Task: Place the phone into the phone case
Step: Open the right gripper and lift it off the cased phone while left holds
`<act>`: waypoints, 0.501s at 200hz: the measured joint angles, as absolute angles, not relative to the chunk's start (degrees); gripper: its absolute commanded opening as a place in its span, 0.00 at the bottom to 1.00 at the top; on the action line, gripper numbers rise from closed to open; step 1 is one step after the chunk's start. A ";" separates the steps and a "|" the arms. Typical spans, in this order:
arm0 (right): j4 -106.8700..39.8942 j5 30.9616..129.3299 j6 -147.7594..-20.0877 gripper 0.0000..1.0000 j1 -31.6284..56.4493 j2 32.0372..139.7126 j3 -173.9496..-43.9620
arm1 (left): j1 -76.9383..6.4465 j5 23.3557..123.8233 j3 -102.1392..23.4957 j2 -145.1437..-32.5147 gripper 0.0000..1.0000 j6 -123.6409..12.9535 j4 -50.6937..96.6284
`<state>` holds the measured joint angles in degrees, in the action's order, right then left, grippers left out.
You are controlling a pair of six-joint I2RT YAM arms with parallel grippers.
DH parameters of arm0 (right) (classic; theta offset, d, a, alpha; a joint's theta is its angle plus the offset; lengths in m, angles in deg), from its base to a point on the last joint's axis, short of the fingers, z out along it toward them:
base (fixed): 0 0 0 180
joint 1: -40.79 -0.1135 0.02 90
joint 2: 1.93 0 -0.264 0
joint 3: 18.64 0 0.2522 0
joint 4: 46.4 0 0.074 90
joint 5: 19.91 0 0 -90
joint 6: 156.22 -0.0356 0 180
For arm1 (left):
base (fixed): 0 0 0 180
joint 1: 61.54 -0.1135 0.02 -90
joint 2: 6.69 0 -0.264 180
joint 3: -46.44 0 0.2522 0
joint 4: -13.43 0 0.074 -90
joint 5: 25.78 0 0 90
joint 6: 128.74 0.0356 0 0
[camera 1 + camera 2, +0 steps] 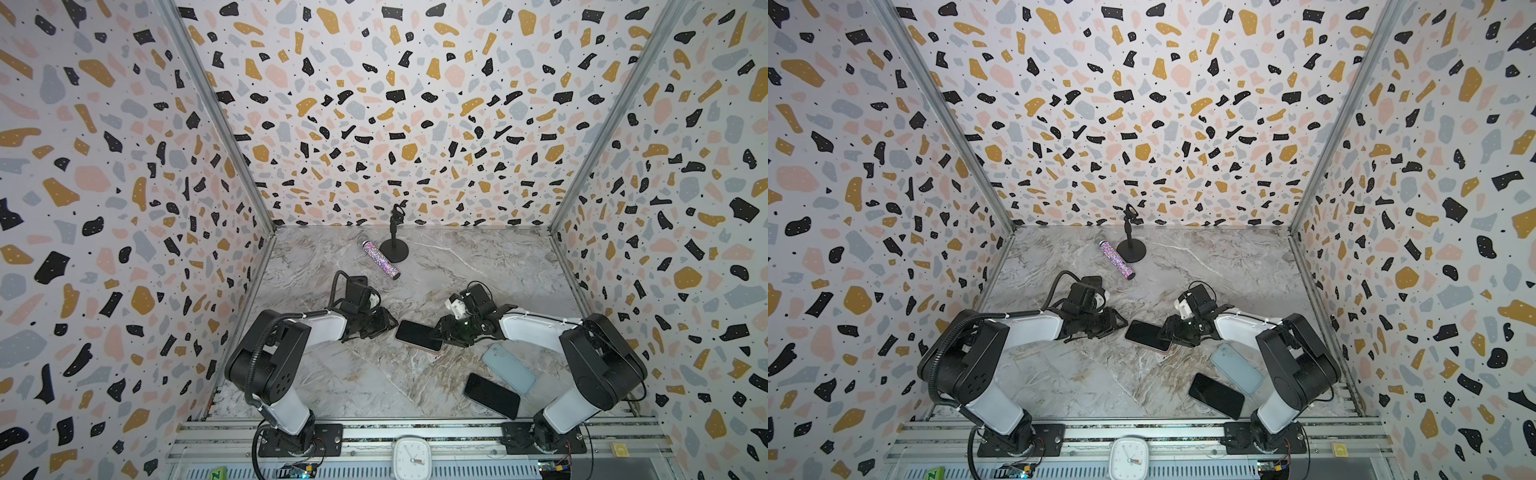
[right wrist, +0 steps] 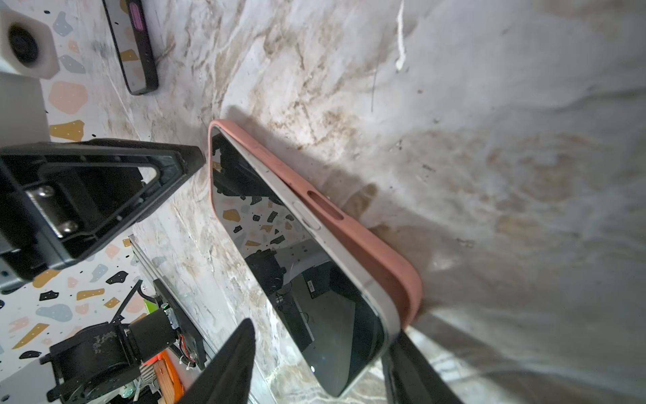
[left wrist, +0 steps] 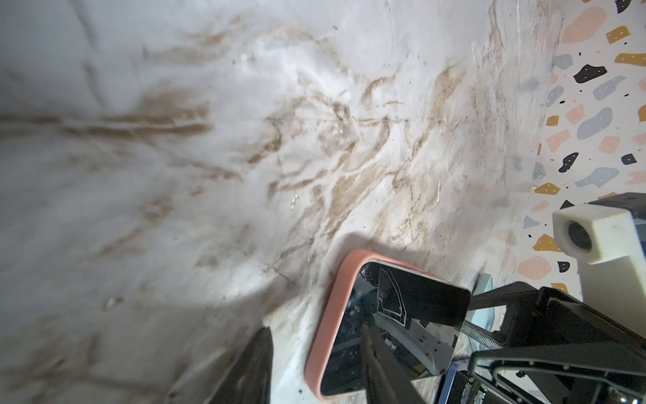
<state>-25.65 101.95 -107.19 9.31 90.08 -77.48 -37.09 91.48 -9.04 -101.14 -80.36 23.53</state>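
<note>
Near the middle of the bench (image 1: 365, 374), betw. the two grippers, the phone (image 1: 417, 334) lies screen up on the pink phone case (image 2: 370, 245). It is only partly in. In the right wrist view its far corner sits inside the rim, but along one long side the silver edge stands above the pink rim, so the phone is tilted in the case.

The left gripper (image 1: 390, 326) is low at the left end of the phone, w/ its jaws spread, and it pinches nothing. In the left wrist view one finger (image 3: 251, 367) is over bare bench beside the case, apart from it. The other finger (image 3: 381, 363) shows in front of the screen; if it touches the glass I cannot tell.

The right gripper (image 1: 438, 336) is at the opposite end, also spread, w/ the phone's end betw. its fingers. One finger (image 2: 237, 349) is clearly apart from the phone, w/ bench visible in the gap. The other (image 2: 412, 367) is just beside the case corner; contact there I cannot tell.

Closer to the right arm's base, apart from the cased phone, lie a light blue phone (image 1: 509, 368), back side up, and a black phone (image 1: 492, 395), just beside each other. At the back a glitter microphone (image 1: 381, 259) lies just beside a black stand (image 1: 394, 249).
</note>
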 measured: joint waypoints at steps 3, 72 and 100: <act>-25.59 101.95 -107.04 0.61 9.31 90.04 -77.48 | -37.09 91.42 -9.04 -101.05 0.45 -80.32 23.57; -21.24 102.39 -100.55 0.66 12.32 88.29 -77.37 | -36.59 90.72 -6.57 -98.17 0.48 -80.76 23.37; -21.22 102.78 -98.36 0.64 13.64 88.11 -76.78 | -35.30 90.72 -5.23 -96.59 0.49 -81.26 23.59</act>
